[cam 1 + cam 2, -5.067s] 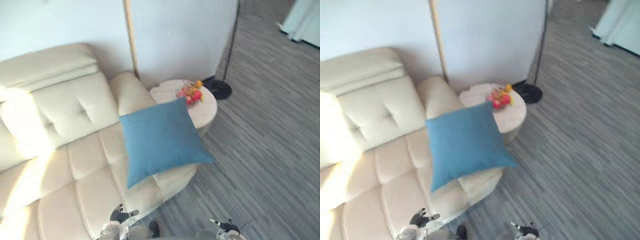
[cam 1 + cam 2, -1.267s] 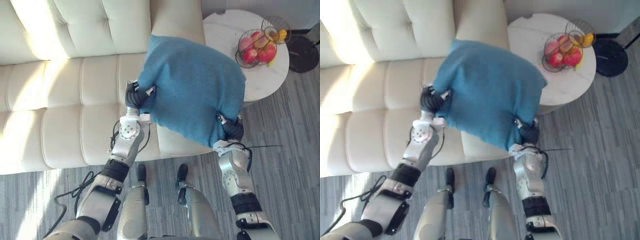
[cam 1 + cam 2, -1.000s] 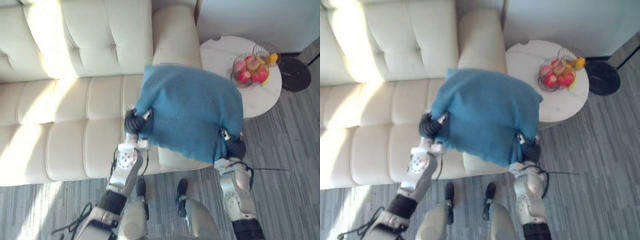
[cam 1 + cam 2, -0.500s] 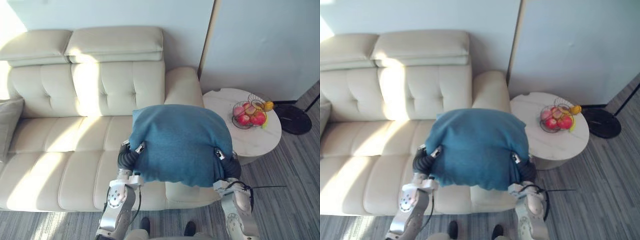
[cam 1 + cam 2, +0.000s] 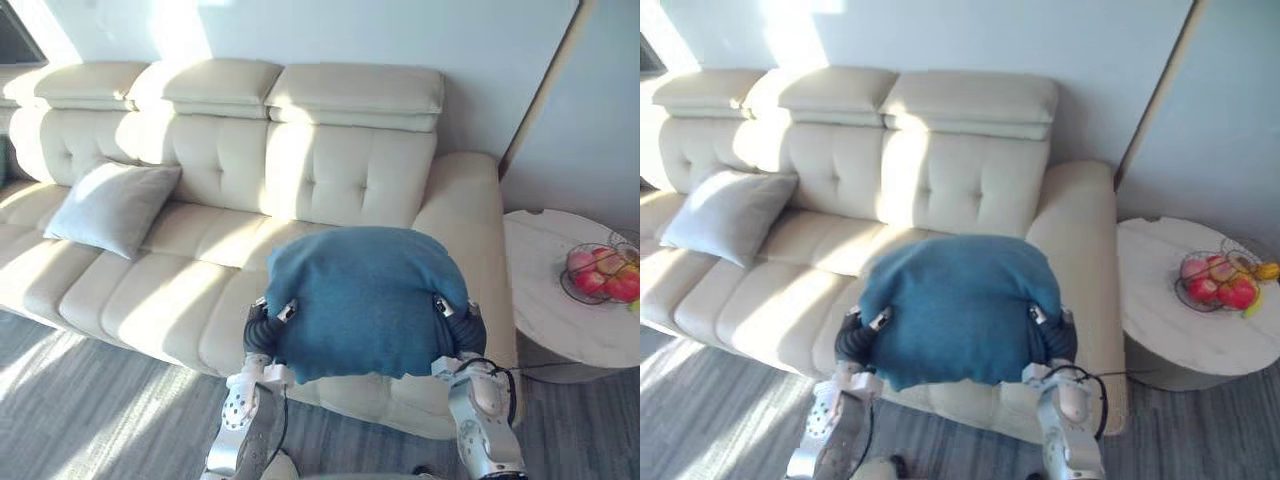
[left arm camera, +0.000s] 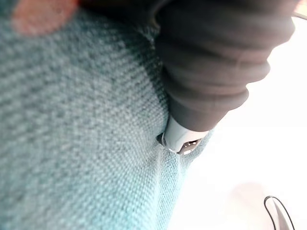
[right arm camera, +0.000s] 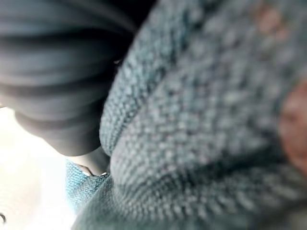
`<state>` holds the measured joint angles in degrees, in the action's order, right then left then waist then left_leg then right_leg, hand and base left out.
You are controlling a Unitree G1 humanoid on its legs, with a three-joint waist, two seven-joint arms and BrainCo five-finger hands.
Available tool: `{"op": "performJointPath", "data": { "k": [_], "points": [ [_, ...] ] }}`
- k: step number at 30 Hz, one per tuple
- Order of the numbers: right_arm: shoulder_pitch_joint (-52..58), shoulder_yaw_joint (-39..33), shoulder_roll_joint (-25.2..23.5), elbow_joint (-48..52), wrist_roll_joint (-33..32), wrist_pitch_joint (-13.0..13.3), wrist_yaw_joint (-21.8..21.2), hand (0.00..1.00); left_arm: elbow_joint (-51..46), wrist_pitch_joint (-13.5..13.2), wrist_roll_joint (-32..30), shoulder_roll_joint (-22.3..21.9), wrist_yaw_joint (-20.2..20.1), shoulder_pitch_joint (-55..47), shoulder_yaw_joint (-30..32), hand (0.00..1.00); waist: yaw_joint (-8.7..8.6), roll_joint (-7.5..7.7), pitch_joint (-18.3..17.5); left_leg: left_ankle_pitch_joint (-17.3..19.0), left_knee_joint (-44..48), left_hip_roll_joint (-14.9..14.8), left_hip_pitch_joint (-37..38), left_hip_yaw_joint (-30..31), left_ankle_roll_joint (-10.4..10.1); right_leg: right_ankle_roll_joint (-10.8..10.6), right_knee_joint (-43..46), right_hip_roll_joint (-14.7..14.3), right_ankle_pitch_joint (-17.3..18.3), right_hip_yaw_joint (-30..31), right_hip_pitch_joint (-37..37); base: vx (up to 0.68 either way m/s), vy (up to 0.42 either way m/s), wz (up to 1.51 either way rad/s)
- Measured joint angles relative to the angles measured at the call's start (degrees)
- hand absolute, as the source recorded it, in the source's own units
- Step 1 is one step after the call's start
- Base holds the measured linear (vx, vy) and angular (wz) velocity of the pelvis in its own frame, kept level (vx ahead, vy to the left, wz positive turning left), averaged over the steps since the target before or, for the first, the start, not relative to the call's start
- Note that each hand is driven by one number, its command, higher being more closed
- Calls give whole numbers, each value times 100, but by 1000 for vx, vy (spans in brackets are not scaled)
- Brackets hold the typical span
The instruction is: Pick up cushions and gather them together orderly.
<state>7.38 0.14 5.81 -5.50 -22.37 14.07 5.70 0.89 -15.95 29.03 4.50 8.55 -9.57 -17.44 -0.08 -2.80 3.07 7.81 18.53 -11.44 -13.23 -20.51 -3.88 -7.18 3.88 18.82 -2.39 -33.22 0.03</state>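
I hold a blue cushion [image 5: 365, 300] up in front of me, over the front edge of the cream sofa [image 5: 330, 180]. My left hand [image 5: 262, 335] grips its left side and my right hand [image 5: 462, 330] its right side, fingers dug into the fabric. In the left wrist view the blue weave [image 6: 72, 143] lies against the hand's dark cover [image 6: 216, 62]. The right wrist view shows the same fabric [image 7: 206, 134] pressed to that hand's cover [image 7: 57, 72]. A grey cushion [image 5: 115, 205] leans on the sofa seat far to the left.
A round white side table [image 5: 560, 320] stands right of the sofa and bears a wire basket of fruit [image 5: 605, 275]. Grey striped floor [image 5: 90, 400] runs along the sofa's front. A wall rises behind the sofa.
The camera has lifted and swung left, bringing the sofa's left seats and the grey cushion into view. The blue cushion stays gripped between both hands.
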Motion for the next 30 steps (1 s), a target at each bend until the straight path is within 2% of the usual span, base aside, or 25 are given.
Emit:
{"op": "performJointPath", "data": {
  "k": [1, 3, 5, 6, 7, 8, 9, 10, 11, 12, 13, 15, 16, 17, 18, 21, 22, 23, 24, 25, 26, 27, 28, 29, 30],
  "points": [
    [-1, 2, -57, -11, 37, -5, 0, 100, 11, 2, 53, 63, -2, -18, -2, 100, 30, 64, -7, 58, 128, 51, -89, -23, 51, 53, -41, 31, -55, 18, -7, -5, 283, 21],
    [-2, -16, -148, -14, 192, -8, 5, 100, 84, 2, 114, 183, -9, -11, -1, 100, 41, 84, -26, 267, 616, 93, -476, 118, 122, -23, -58, 22, -122, -74, -4, 24, 216, 28],
    [1, -128, -191, -178, 220, -17, 2, 100, 203, 6, 144, 172, -133, -4, -34, 100, 53, 13, 10, 527, 1237, 100, -845, 251, 260, -155, 43, 109, -207, -95, -15, 6, 311, 33],
    [-4, -159, -191, -249, 220, -34, -1, 100, 255, 8, 144, 166, -153, -4, -56, 100, 60, -2, 10, 577, 1326, 111, -877, 264, 290, -155, 117, 145, -207, -89, -33, 6, 374, 15],
    [-5, -196, -201, -467, 221, -145, -2, 100, 459, 38, 146, 160, -222, -6, -72, 100, 88, -12, 31, 702, 1421, 224, -866, 263, 408, -86, 722, 427, -220, 50, -292, 16, 254, 4],
    [2, -196, -214, -490, 219, -178, -2, 100, 479, 59, 149, 173, -223, -8, -69, 100, 84, -19, 44, 740, 1413, 270, -858, 262, 469, 171, 939, 484, -186, 155, -408, 21, 292, 3],
    [-4, -210, -233, -528, 218, -204, -2, 100, 484, 69, 149, 212, -224, -7, -62, 100, 62, -27, 101, 775, 1362, 330, -824, 286, 550, 415, 1293, 424, 222, 653, -663, 35, 221, 16],
    [2, -226, -319, -537, 214, -252, -3, 100, 484, 73, 149, 255, -224, -9, -52, 100, 11, 18, 182, 779, 1201, 438, -715, 332, 640, 302, 1555, 125, 653, 1246, -781, 62, 176, 28],
    [10, -226, -343, -541, 211, -286, -6, 100, 483, 98, 148, 305, -227, -13, -54, 100, -15, 119, 265, 665, 836, 607, -466, 349, 685, 148, 1594, -350, 1058, 1740, -810, 74, 81, 28],
    [7, -223, -330, -539, 211, -286, -17, 100, 483, 111, 148, 318, -236, -15, -57, 100, -11, 149, 288, 598, 650, 674, -342, 335, 686, 148, 1573, -536, 1164, 1825, -815, 95, 33, 17],
    [-11, -219, -297, -538, 209, -284, -42, 100, 483, 130, 144, 316, -260, -13, -62, 100, -13, 146, 299, 495, 356, 776, -162, 331, 684, 236, 1518, -825, 1292, 1812, -865, 110, 21, 4],
    [-40, -213, -214, -537, 200, -277, -70, 100, 474, 134, 132, 317, -305, 35, -67, 100, -54, 126, 301, 286, -212, 910, 141, 386, 680, 511, 1203, -1362, 1278, 1820, -1038, 135, -10, 12],
    [-40, -213, -204, -537, 198, -275, -70, 100, 474, 136, 127, 317, -314, 51, -67, 100, -77, 124, 299, 252, -278, 925, 178, 424, 660, 572, 1127, -1423, 1235, 1820, -1054, 121, -67, 39],
    [-39, -215, -165, -533, 197, -269, -70, 100, 474, 138, 95, 328, -329, 94, -87, 100, -127, 127, 293, 202, -382, 977, 238, 579, 629, 761, 932, -1530, 1066, 1880, -1058, 81, -66, 55],
    [-37, -221, -119, -531, 197, -268, -69, 100, 475, 141, 84, 328, -330, 114, -126, 100, -198, 126, 289, 188, -359, 999, 239, 705, 580, 844, 917, -1559, 1011, 1919, -1007, 143, -86, 58],
    [-4, -239, -71, -385, 193, -268, -58, 100, 469, 158, 58, 301, -347, 95, -174, 100, -216, 117, 282, 166, 4, 951, 148, 908, 516, 859, 916, -1564, 1017, 1751, -769, 285, -91, 39],
    [34, -239, -74, -306, 193, -281, -49, 100, 468, 172, 50, 284, -348, 84, -166, 100, -222, 104, 307, 165, 405, 862, 94, 905, 518, 859, 1151, -1567, 1029, 1719, -727, 184, -90, 16],
    [133, -223, -77, -85, 194, -289, -40, 100, 444, 176, 48, 232, -351, 34, -136, 100, -163, 24, 394, 163, 1079, 664, 51, 868, 525, 833, 1668, -1616, 1219, 1666, -819, 104, -97, 12],
    [504, -154, -172, 560, 193, -282, -33, 100, 59, 178, 34, 190, -386, -260, -43, 100, -39, 96, 395, 153, 2397, 417, -192, 635, 522, 856, 929, -1600, 1128, 1813, -339, 12, -58, 1],
    [527, -151, -171, 617, 193, -279, -33, 100, 25, 176, 33, 190, -388, -285, -39, 100, -34, 100, 398, 177, 2506, 368, -238, 620, 521, 875, 905, -1608, 1157, 1826, -289, 30, -32, -15],
    [605, -153, -147, 886, 194, -236, -33, 100, -144, 153, 28, 93, -413, -461, -44, 100, 68, -31, 338, 293, 3093, 67, -491, 572, 486, 911, 780, -1747, 1236, 1856, -130, 176, 32, -38],
    [552, -157, -146, 1026, 195, -168, -33, 100, -272, 121, 23, 20, -463, -555, -43, 100, 114, -85, 288, 548, 3133, -143, -606, 565, 363, 915, 677, -1776, 1232, 1988, -9, 233, 42, -41],
    [528, -157, -146, 1048, 195, -157, -33, 100, -286, 114, 23, 20, -483, -553, -39, 100, 130, -74, 288, 607, 3011, -161, -615, 580, 355, 910, 654, -1752, 1227, 2027, 10, 276, 71, -36],
    [457, -162, -147, 1082, 196, -122, -33, 100, -345, 104, 23, 22, -516, -542, -29, 100, 149, -31, 283, 684, 2491, -138, -613, 715, 262, 902, 635, -1666, 1222, 2136, 18, 289, 143, -31],
    [373, -183, -147, 1086, 196, -98, -19, 100, -381, 105, 22, 21, -529, -473, -17, 100, 158, 40, 314, 666, 1448, 63, -565, 1130, 173, 881, 619, -1505, 1211, 2308, 18, 271, 182, -32]
  ]
}}
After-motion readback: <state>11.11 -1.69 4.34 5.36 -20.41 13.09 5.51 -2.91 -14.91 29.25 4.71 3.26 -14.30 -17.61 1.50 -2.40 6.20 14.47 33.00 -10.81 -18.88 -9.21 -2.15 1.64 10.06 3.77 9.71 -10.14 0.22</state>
